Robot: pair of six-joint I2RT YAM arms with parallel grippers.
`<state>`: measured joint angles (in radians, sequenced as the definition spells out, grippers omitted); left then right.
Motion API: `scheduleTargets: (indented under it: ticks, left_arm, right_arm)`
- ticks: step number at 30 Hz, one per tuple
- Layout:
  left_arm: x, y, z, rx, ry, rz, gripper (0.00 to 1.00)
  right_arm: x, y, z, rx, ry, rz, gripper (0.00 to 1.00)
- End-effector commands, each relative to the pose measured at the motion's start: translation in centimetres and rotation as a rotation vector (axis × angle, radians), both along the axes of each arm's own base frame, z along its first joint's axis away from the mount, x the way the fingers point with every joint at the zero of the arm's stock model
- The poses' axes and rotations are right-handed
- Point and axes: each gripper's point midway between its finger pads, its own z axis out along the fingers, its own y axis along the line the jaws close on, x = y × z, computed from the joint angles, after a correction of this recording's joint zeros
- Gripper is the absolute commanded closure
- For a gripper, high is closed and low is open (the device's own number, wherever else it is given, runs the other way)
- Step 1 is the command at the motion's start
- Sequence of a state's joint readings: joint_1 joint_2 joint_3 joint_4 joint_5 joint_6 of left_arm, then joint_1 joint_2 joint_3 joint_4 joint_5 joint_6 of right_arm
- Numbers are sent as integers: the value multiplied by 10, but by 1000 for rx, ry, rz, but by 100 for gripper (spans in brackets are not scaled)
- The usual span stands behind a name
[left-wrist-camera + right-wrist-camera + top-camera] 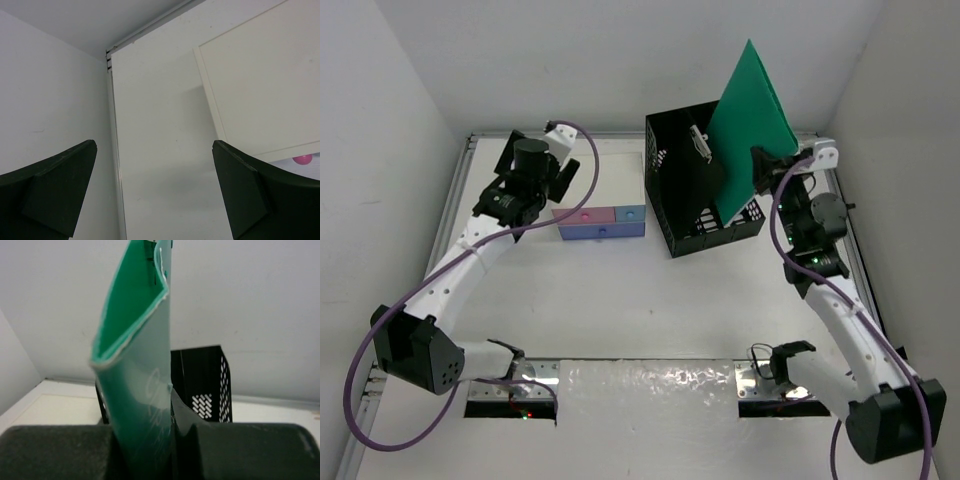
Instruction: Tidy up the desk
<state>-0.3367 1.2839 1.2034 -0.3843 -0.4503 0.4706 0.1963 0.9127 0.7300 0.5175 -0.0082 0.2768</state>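
white desk (650, 310) fills the walled workspace. black mesh bin (672, 170) stands far right. green folder (750, 100), long axis upright, hangs over the bin, clamped in the right gripper (761, 167), which is the nearer one. left gripper (155, 190) has its jaws apart, empty, near the drawer box (603, 222). folder embossing is unreadable

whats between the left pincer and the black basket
The small drawer box, in the top view, sits between the left pincer and the black basket.
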Motion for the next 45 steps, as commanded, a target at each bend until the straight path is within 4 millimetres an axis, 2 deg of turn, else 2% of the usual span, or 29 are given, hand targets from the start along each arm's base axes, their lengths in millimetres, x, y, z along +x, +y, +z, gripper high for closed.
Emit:
scheduleTargets:
  ticks: [1,6,11,13,14,16,17,18,26,28,29,31,32,33,34,35,36,37,38,39,40,41,42,43,44,45]
  left_arm:
    - [5,4,29,-35,-93,5,0]
    - [4,11,28,-31,-92,15,0]
    - [6,15,18,-25,-76,20,0]
    - [8,15,14,-24,-68,19,0]
    - [9,15,11,-24,-63,18,0]
    - [10,15,10,-28,-60,18,0]
    - [11,13,8,-31,-57,13,0]
    - [12,14,8,-33,-57,14,1]
    - [16,15,-5,-32,-30,10,0]
    - [17,15,-9,-41,-19,4,0]
    - [18,17,-12,-47,-9,7,0]
    - [21,22,-15,-70,1,2,0]
    - [22,24,-15,-85,2,4,1]
    - [23,33,-15,-94,5,19,0]
    - [23,34,-17,-102,11,12,0]
    - [23,36,-16,-105,10,14,0]
    - [22,42,-17,-108,13,26,0]
    - [21,42,-16,-119,16,16,0]
    - [20,49,-16,-131,17,27,0]
    - [19,49,-18,-150,25,15,0]
    - [17,53,-18,-172,20,30,0]
    - [16,65,-18,-188,15,68,0]
    - [15,73,-19,-202,9,96,1]
    - [14,78,-23,-226,10,125,0]
    - [11,97,-26,-238,11,178,0]
    - [8,102,-36,-255,26,194,0]
  right_arm:
    - [8,3,25,76,-111,15,100]
    - [31,18,-4,82,-85,64,100]
    - [43,12,-47,55,-38,0,100]
    - [46,14,-57,26,-36,-11,100]
    - [53,17,-74,14,0,-6,100]
    - [59,21,-86,1,5,-2,100]
    - [65,24,-104,-9,45,1,100]
    - [67,25,-112,-18,60,3,100]
    - [80,23,-151,-93,187,-47,99]
    - [78,23,-155,-117,252,-42,81]
    - [76,24,-154,-126,263,-37,60]
    - [66,20,-142,-132,286,-39,47]
    - [62,15,-135,-133,289,-62,37]
    - [55,9,-144,-156,356,-79,32]
    - [47,2,-115,-147,319,-107,21]
    - [42,-9,-107,-146,332,-162,1]
    - [31,-19,-119,-184,420,-199,1]
    - [21,-29,-90,-180,393,-239,1]
    - [6,-49,-104,-225,498,-324,1]
    - [0,-63,-89,-224,504,-377,1]
    - [-11,-75,-87,-231,532,-414,1]
    - [-25,-89,-105,-263,633,-457,1]
    - [-32,-109,-109,-251,678,-506,1]
    - [-37,-118,-123,-231,738,-516,1]
    - [-42,-115,-143,-206,810,-448,1]
    - [-50,-137,-167,-147,877,-485,1]
